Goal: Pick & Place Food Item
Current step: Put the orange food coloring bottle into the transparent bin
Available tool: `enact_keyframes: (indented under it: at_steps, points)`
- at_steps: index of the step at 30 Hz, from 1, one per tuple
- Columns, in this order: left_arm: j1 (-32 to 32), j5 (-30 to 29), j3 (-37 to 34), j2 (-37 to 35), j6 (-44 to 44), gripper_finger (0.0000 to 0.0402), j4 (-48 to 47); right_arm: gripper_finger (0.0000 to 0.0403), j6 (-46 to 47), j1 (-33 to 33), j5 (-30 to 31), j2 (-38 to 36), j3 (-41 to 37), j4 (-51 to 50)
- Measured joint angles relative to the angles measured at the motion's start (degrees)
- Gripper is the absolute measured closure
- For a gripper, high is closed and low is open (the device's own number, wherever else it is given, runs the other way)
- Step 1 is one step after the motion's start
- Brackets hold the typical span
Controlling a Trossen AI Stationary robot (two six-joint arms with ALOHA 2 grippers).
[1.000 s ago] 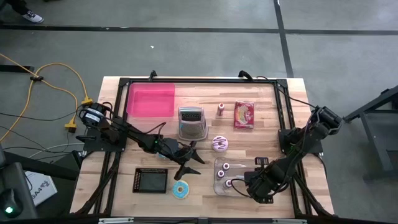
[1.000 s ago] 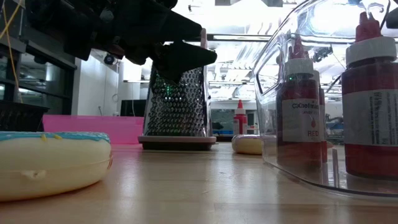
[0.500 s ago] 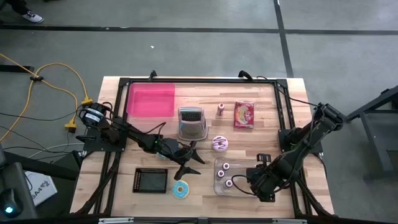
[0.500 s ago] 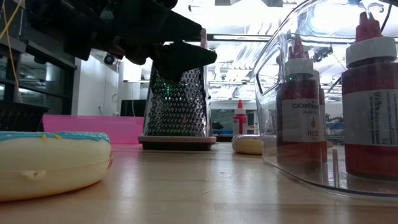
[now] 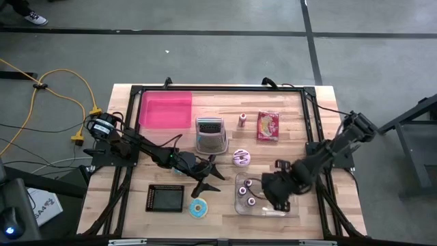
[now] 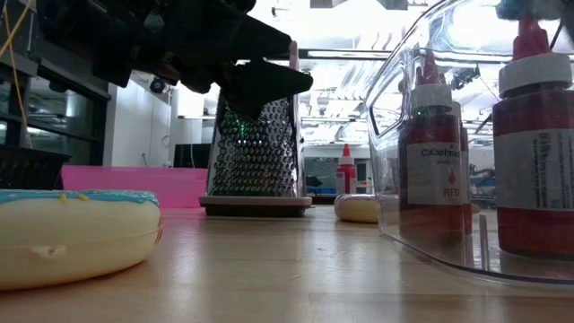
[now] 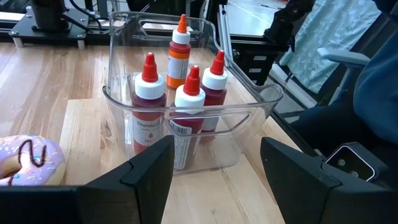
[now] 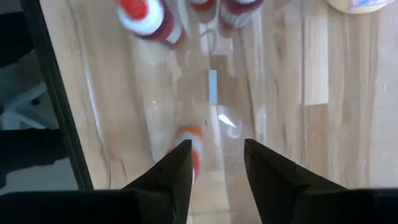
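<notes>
My right gripper (image 5: 272, 198) hangs over the clear bin (image 7: 249, 102) of sauce bottles near the front of the table, its fingers (image 8: 177, 174) spread apart and gripping nothing. Looking down past them I see an orange-capped bottle (image 8: 191, 146) lying on its side in the bin, directly below the gap and slightly toward one finger; its long axis stretches across my view, so I judge the coming move is a plain drop with the jaws closing across its body. The red bottles (image 7: 186, 93) cluster at the bin's other end. My left gripper (image 5: 205, 179) waits with fingers apart near the table's middle, between the grater (image 5: 210, 134) and the blue-iced doughnut (image 5: 198, 208), farther from the bottle than my right
</notes>
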Motion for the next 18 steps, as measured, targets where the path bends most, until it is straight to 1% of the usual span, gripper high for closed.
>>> enact_keyframes:
  at_steps: [5,12,18]
  points:
    - [0.0,0.0,0.0,0.0,0.0,0.0168,0.1,0.027,-7.2,-8.3,-2.7,-0.2,0.0,-0.1]
    - [0.0,0.0,0.0,0.0,0.0,0.0168,0.1,0.027,-16.9,-20.7,-2.8,-3.4,0.0,-2.1]
    - [0.0,0.0,0.0,0.0,0.0,0.0168,0.1,0.027,-23.9,-32.6,-2.8,-6.6,0.0,-0.8]
